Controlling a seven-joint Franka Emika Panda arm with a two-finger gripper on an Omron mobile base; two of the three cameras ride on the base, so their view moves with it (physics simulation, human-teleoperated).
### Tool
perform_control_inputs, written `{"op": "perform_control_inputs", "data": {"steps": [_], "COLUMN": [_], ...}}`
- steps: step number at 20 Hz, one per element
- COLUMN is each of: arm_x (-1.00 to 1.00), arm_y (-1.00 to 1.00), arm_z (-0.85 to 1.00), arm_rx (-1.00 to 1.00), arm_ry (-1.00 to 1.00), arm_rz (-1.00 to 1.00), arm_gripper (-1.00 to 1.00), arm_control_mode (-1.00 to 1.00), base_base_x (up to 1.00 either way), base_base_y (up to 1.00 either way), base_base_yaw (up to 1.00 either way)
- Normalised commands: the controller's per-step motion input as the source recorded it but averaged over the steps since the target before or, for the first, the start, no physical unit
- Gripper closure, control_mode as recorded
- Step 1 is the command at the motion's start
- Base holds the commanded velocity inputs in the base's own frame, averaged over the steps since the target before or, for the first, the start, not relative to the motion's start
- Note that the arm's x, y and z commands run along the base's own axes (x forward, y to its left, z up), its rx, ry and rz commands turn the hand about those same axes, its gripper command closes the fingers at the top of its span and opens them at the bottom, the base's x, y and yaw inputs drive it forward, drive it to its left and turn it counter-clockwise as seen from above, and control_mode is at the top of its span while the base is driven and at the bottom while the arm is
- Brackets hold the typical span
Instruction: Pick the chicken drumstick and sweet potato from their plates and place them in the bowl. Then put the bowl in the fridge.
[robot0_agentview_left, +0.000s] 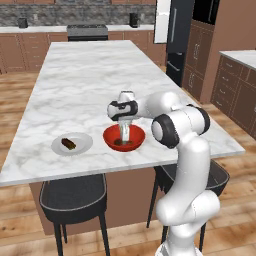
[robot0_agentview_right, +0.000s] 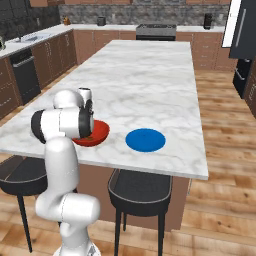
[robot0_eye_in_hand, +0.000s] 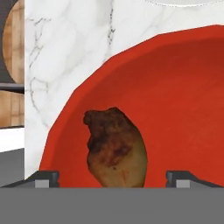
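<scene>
— Hand view first: what lies below you?

— My pincer (robot0_eye_in_hand: 112, 177) points down into the red-orange bowl (robot0_eye_in_hand: 175, 96). A brown, roasted-looking piece of food (robot0_eye_in_hand: 117, 148) lies on the bowl's floor, right between my two finger tips (robot0_eye_in_hand: 43, 178), which stand far apart at either side of it. They are spread wide and hold nothing; the food rests free in the bowl.

— Which food is it, drumstick or sweet potato?

— I cannot tell from its shape alone.

— And around you?

— From the left base view, my pincer (robot0_agentview_left: 125, 134) hangs straight above the middle of the bowl (robot0_agentview_left: 124, 138), which sits near the front edge of the marble island counter (robot0_agentview_left: 90, 75). To one side of me lies the pale plate (robot0_agentview_left: 72, 144) with a dark brown piece (robot0_agentview_left: 69, 144) on it. In the right base view, the blue plate (robot0_agentview_right: 145, 139) lies on the other side of the bowl (robot0_agentview_right: 98, 133), bare.

— The fridge?

— The black fridge (robot0_agentview_left: 177, 35) stands well away, to the right of the far half of the counter.
</scene>
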Motion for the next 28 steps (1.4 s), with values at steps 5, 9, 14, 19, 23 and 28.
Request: {"op": "perform_control_inputs", "data": {"steps": [5,9,14,19,23,28], "arm_x": [-0.09,-0.38,-0.39,-0.2,-0.01,0.0], "arm_y": [0.07,0.43,0.42,0.46,0.59,0.66], "arm_z": [0.49,0.2,0.11,0.06,0.01,0.08], "arm_rx": [0.0,0.0,0.0,-0.01,-0.09,-0.13], "arm_ry": [0.01,0.01,-0.02,-0.07,-0.16,-0.14], "arm_rz": [0.03,-0.19,-0.4,-0.45,-0.36,-0.29], "arm_gripper": [-1.0,-1.0,-1.0,-1.0,-1.0,-1.0], "arm_control_mode": [-1.0,-1.0,-1.0,-1.0,-1.0,-1.0], "base_base_x": [0.0,0.0,0.0,0.0,0.0,0.0], "base_base_y": [0.0,0.0,0.0,0.0,0.0,0.0], "base_base_yaw": [0.0,0.0,0.0,0.0,0.0,0.0]}}
